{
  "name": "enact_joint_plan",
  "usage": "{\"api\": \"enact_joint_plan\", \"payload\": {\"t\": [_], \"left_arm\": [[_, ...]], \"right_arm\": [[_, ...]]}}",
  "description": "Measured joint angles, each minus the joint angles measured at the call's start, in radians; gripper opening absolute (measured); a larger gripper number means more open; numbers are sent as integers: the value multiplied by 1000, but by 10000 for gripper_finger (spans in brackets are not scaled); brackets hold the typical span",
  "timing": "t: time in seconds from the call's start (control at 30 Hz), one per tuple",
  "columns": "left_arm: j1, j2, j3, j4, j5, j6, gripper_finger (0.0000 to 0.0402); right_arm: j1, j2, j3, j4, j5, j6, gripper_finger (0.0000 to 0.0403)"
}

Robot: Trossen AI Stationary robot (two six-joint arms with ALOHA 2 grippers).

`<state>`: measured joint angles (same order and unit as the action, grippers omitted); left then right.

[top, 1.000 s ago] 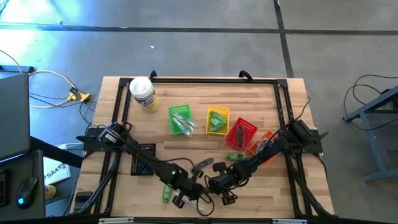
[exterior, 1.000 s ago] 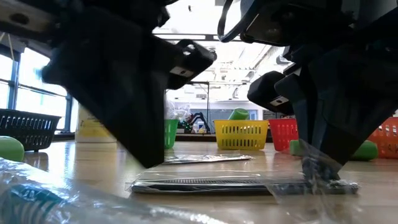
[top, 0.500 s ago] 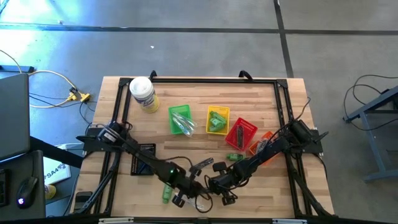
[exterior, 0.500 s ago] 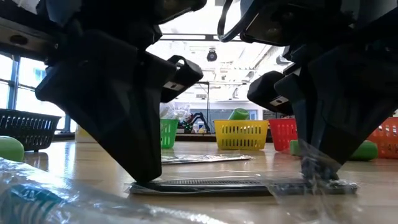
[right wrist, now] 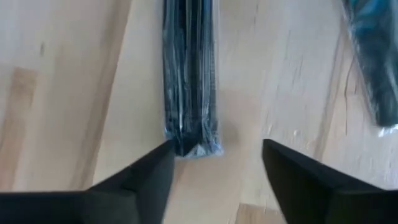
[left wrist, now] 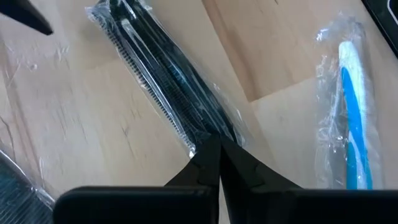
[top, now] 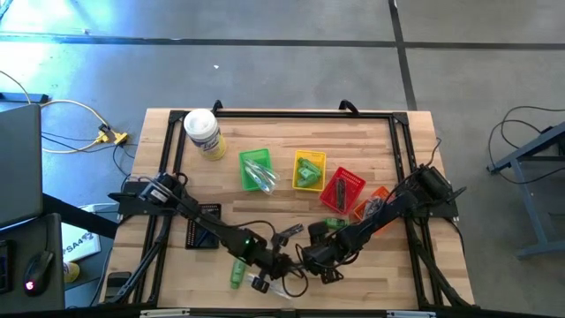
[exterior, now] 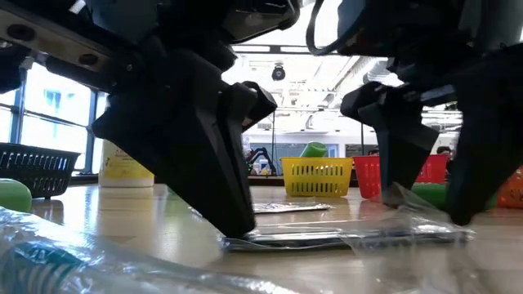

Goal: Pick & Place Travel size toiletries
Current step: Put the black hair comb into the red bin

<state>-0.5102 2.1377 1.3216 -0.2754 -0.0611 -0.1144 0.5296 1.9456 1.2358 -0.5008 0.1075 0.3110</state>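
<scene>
The wrapped black comb [left wrist: 168, 93] lies flat on the table [top: 353, 132] near its front edge; the left gripper [left wrist: 214, 163] — fingers pressed together — presses on one end of the wrapper; the right gripper [right wrist: 214, 168] stands spread over the other end, gripping nothing.

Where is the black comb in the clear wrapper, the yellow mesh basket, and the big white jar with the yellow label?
Black comb in clear wrapper [left wrist: 165, 84]: left wrist view, middle of its toothed spine.
Yellow mesh basket [top: 297, 159]: high view, its left rim.
Big white jar with yellow label [top: 201, 128]: high view, its white lid.
</scene>
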Motion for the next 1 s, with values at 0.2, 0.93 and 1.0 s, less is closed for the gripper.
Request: {"api": "enact_joint_plan", "payload": {"t": [0.2,0.93,1.0], "left_arm": [[1,9,0,11,6,-7,0],[29,48,-25,146,82,-52,0],[29,48,-25,147,81,-52,0]], "right_arm": [[-1,0,1,-35,-6,-1,304],[5,89,12,-54,-56,-27,234],[1,92,12,-59,-65,-37,201]]}}
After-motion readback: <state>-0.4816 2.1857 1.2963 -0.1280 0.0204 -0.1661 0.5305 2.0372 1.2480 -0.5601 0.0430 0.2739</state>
